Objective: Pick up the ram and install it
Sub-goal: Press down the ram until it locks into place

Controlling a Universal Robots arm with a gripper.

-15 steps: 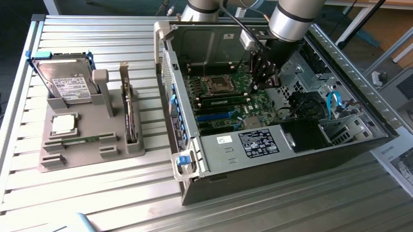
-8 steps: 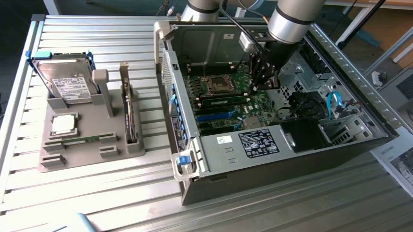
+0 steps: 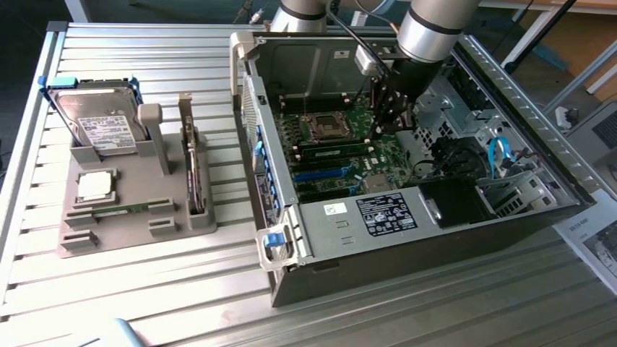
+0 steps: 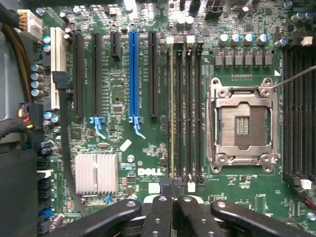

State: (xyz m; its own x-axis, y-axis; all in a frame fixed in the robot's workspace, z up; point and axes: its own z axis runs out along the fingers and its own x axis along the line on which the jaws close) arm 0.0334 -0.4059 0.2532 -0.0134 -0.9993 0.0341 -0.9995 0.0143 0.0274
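Ribbed metal tabletop (image 3: pixel 173 289) carries the open grey computer case (image 3: pixel 424 217), where the black claw (image 4: pixel 173 197), pressed together, seats the thin green ram stick (image 4: pixel 171 113); next comes firm downward pressure.

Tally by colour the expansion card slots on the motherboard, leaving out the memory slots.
Black slots: 4
Blue slots: 1
White slots: 1
Total: 6
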